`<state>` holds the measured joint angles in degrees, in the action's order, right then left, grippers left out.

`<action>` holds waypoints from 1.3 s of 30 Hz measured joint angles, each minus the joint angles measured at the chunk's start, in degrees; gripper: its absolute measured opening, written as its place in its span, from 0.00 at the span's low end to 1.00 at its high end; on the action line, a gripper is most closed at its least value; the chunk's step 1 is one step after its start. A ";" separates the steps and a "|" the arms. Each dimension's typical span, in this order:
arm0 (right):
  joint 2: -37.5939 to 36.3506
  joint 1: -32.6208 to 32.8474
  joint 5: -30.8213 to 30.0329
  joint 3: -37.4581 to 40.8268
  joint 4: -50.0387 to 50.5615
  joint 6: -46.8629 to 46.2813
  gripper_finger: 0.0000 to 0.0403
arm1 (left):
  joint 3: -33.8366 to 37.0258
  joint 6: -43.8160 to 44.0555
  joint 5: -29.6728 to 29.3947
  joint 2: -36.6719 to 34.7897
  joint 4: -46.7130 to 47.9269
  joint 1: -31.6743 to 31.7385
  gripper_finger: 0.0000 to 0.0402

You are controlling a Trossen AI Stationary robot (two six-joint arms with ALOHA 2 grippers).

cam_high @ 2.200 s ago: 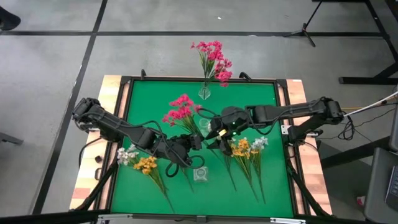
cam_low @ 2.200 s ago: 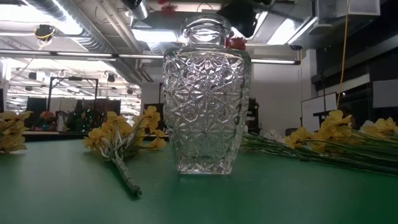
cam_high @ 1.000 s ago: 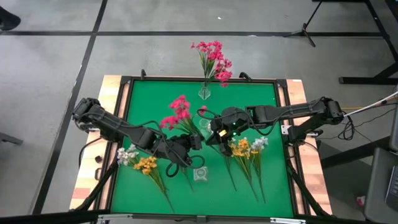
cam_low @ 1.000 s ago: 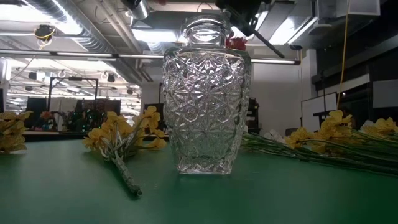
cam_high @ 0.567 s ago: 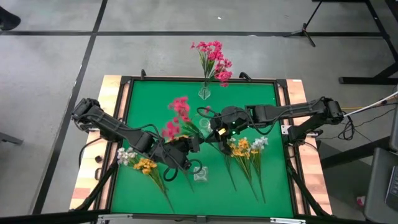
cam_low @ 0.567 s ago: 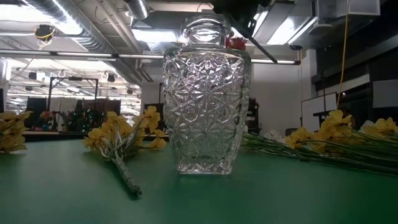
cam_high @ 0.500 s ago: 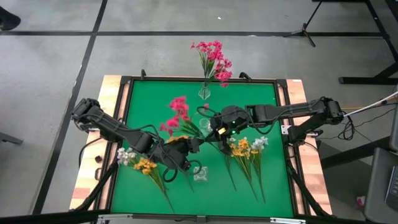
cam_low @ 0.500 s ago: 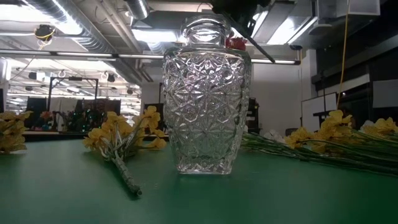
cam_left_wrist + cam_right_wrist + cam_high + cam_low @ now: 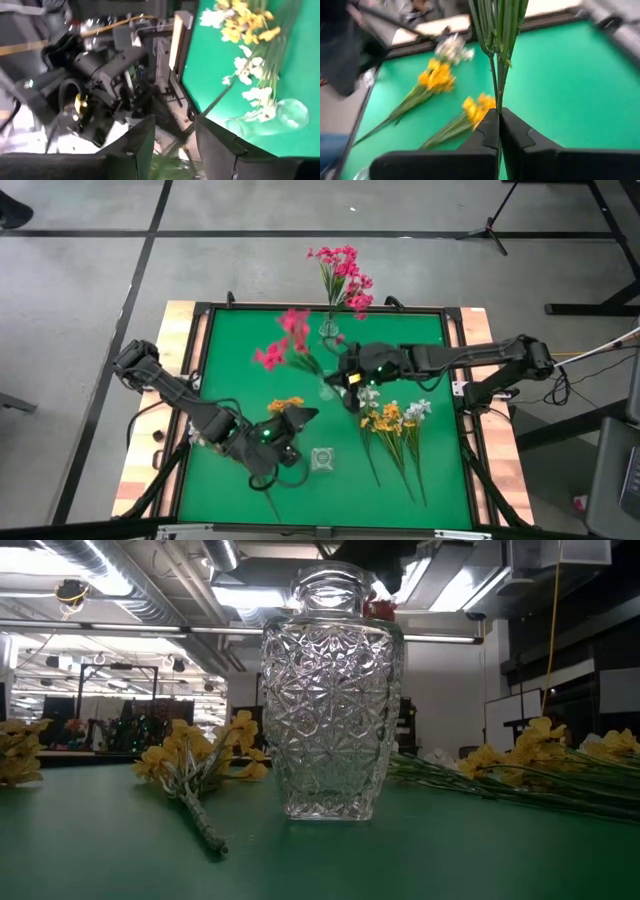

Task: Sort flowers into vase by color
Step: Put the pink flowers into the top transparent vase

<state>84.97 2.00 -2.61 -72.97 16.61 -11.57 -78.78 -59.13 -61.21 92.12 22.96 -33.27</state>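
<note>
My right gripper (image 9: pixel 343 377) is shut on a bunch of magenta-pink flowers (image 9: pixel 285 340), held over the middle of the green table. A far vase (image 9: pixel 328 330) holds more pink flowers (image 9: pixel 340 268). A small clear vase (image 9: pixel 325 388) stands just near the right gripper. A cut-glass vase (image 9: pixel 330 690) stands near the front edge. My left gripper (image 9: pixel 175 145) is open, left of that vase, with a yellow cluster (image 9: pixel 285 405) beside it. Yellow and white sprigs (image 9: pixel 395 420) lie flat at the right. My right gripper pinches several green stems of the pink bunch (image 9: pixel 496 102) between its two fingers, which lie across them. The bunch is lifted clear of the table. Its blossoms (image 9: pixel 290 330) lean away toward the table's far left.
More yellow flowers (image 9: pixel 190 755) lie on the table left of the cut-glass vase, hidden under my left arm in the high view. A black frame and wooden boards (image 9: pixel 180 315) edge the green mat. Bare green mat (image 9: pixel 240 330) shows at the far left.
My left gripper has opened, let go of the pink bunch and drawn back toward the table's near edge. My right gripper has gone a little toward the far edge with the bunch. The bunch's blossoms have swung toward the far side.
</note>
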 joint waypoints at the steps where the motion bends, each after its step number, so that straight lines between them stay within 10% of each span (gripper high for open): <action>1: -0.51 -0.70 -0.43 0.00 -0.01 0.63 0.01 | 0.00 2.60 -1.19 0.00 0.14 -0.40 0.34; 7: -4.54 -5.55 -1.67 -0.01 -4.89 6.75 0.01 | -0.04 16.22 0.85 -0.56 6.40 -0.88 0.34; 19: -0.63 -12.48 4.22 -0.06 -23.82 26.56 0.00 | 3.14 35.19 34.87 -15.71 3.98 2.90 0.34; 29: 2.43 -20.32 11.36 0.17 -27.43 28.36 0.00 | 25.44 35.00 35.57 -40.24 -16.05 4.31 0.34; 39: 2.42 -27.06 12.69 15.26 -51.91 26.37 0.00 | 46.19 34.58 33.33 -54.26 -36.10 7.56 0.34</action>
<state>87.38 -25.06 10.08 -57.71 -35.30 14.81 -32.60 -24.55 -27.88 37.85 -13.14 -25.71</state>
